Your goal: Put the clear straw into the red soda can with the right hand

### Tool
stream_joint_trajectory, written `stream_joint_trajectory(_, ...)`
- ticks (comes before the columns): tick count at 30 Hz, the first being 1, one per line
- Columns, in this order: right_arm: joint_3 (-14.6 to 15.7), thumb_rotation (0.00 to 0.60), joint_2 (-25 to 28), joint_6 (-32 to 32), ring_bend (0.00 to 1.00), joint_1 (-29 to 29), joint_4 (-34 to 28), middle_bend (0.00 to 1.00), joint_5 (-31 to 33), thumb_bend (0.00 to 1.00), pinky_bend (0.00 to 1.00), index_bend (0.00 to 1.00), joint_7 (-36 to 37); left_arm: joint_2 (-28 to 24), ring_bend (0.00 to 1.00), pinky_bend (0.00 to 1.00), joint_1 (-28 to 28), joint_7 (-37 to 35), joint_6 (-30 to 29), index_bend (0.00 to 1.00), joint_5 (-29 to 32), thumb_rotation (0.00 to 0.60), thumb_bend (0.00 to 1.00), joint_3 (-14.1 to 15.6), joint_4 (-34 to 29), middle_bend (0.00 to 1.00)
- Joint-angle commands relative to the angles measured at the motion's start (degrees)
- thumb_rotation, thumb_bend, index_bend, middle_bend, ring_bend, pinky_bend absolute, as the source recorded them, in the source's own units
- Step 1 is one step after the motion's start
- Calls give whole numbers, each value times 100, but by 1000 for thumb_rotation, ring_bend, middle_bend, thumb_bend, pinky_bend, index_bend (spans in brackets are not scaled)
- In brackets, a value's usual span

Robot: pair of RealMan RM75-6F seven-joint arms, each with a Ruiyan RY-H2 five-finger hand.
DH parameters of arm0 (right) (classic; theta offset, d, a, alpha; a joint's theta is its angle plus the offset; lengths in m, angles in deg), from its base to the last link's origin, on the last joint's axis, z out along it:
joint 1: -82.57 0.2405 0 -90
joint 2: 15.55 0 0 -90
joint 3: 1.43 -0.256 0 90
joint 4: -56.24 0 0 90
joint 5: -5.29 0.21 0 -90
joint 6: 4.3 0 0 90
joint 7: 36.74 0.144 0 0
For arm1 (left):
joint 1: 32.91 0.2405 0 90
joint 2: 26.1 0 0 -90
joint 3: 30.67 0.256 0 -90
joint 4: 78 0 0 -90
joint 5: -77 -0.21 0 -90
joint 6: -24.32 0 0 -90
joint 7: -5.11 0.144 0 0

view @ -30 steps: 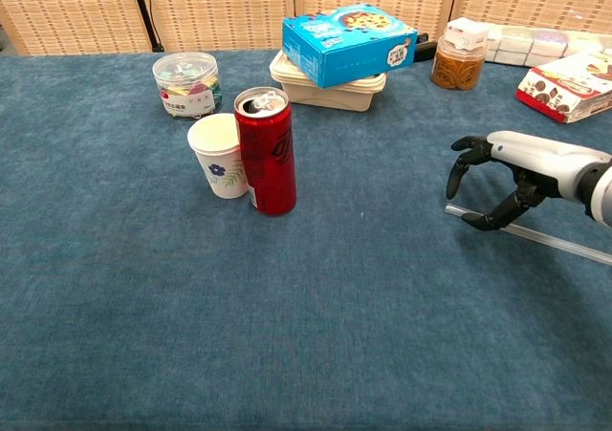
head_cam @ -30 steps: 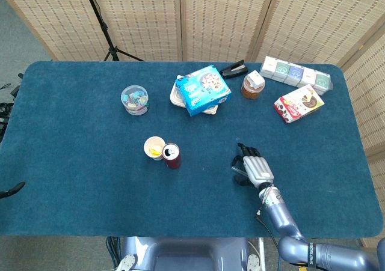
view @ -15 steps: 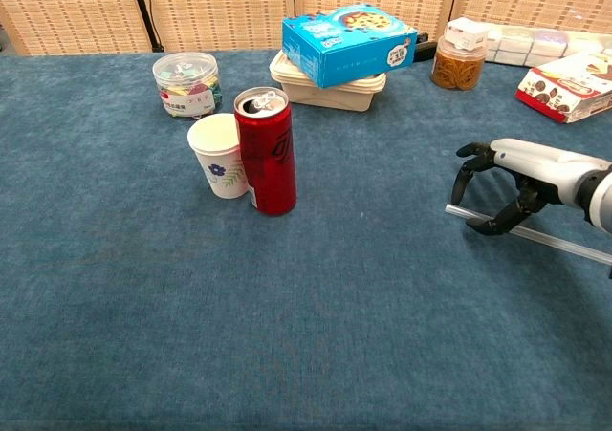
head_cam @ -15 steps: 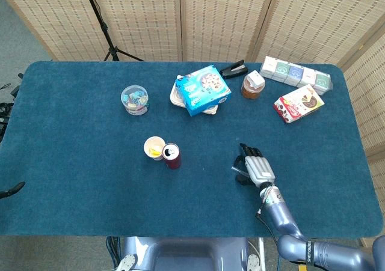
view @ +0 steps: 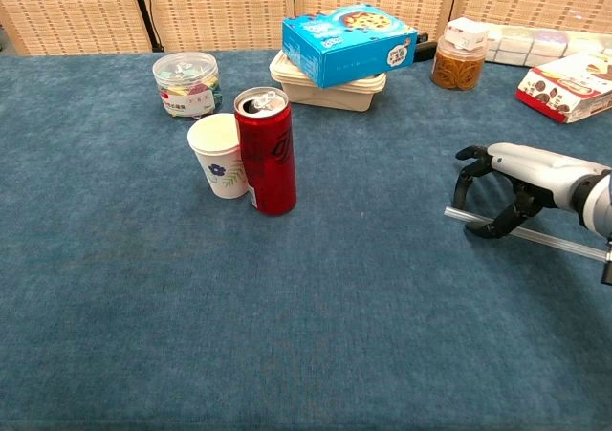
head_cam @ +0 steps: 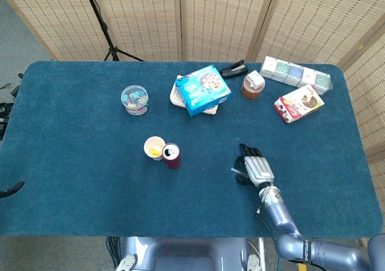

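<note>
The red soda can (view: 267, 159) stands upright with its top open, left of the table's middle, and shows from above as the can (head_cam: 171, 155). The clear straw (view: 564, 245) lies flat on the blue cloth at the right, its near end pointing left. My right hand (view: 521, 168) arches over that end, fingers curled down on the far side and the thumb on the near side, tips at the straw. The straw still rests on the cloth. From above the right hand (head_cam: 254, 167) covers most of the straw. Of the left hand only the fingertips show, at the left edge of the view from above.
A white paper cup (view: 219, 154) touches the can's left side. Behind stand a round tub of clips (view: 186, 82), a blue box on a food container (view: 349, 44), a jar (view: 457, 63), and snack boxes (view: 564, 82) at the back right.
The right hand has sunk a little toward the cloth and its fingertips have drawn in around the straw's end. The can and cup have not moved.
</note>
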Motion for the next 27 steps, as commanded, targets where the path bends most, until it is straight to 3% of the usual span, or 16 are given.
stream_joint_trajectory(1, 17, 600, -22, 19, 0, -6, 22, 0, -24, 461, 0, 464, -8, -1, 0, 0, 2, -8, -3, 0, -4, 600, 0, 1, 0, 0)
stream_joint_trajectory(18, 39, 600, 79, 261, 0, -115, -141, 0, -497, 542, 0, 534, 155, -13, 0, 0, -1, -21, 23, 0, 4, 600, 0, 2, -10, 0)
stream_joint_trajectory(27, -108, 600, 740, 529, 0, -290, -1005, 0, -1476, 583, 0, 544, 1057, -25, 0, 0, -3, -19, 41, 0, -2, 600, 0, 14, -24, 0)
